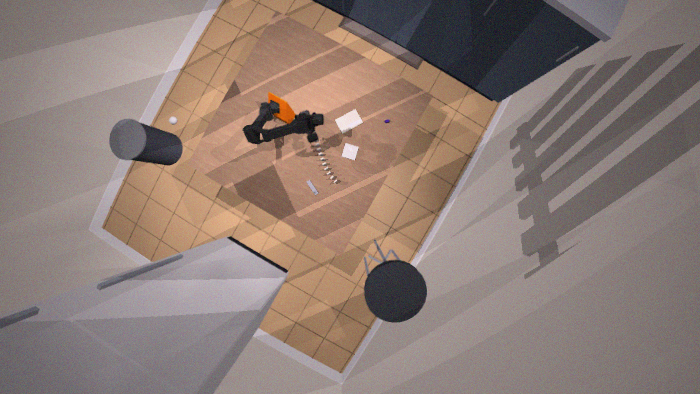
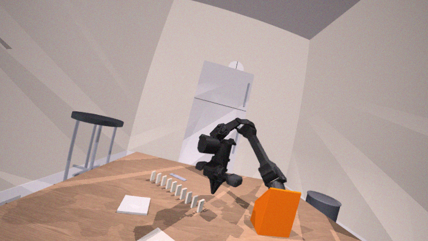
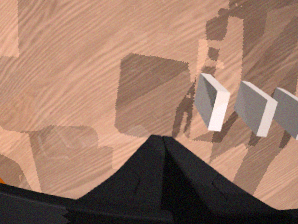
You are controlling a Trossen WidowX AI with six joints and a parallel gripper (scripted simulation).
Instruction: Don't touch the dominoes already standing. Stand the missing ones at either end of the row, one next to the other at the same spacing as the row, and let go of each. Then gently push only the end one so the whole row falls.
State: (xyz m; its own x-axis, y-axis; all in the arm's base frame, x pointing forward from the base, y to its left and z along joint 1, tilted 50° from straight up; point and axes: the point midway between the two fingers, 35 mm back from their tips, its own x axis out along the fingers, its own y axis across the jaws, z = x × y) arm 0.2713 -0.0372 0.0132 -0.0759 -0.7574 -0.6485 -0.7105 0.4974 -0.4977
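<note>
A row of several white dominoes (image 2: 177, 189) (image 1: 326, 164) stands upright on the wooden table (image 2: 73, 199). The near end domino (image 2: 200, 205) (image 3: 213, 102) stands at the arm's side of the row. A light grey bar lies flat on the table beside the row's far end. My gripper (image 2: 214, 192) (image 1: 314, 137) (image 3: 158, 145) is shut with nothing between its fingers. It points down and hangs a little above the table, just beyond the near end domino and to its side, without touching it.
An orange box (image 2: 275, 212) (image 1: 281, 109) stands by the arm's base. Two white flat sheets (image 1: 349, 121) (image 1: 350, 151) lie beside the row; both also show in the exterior view (image 2: 134, 205). A small purple thing (image 1: 387, 121) lies farther off. A stool (image 2: 95, 119) and a bin (image 2: 323, 202) stand off the table.
</note>
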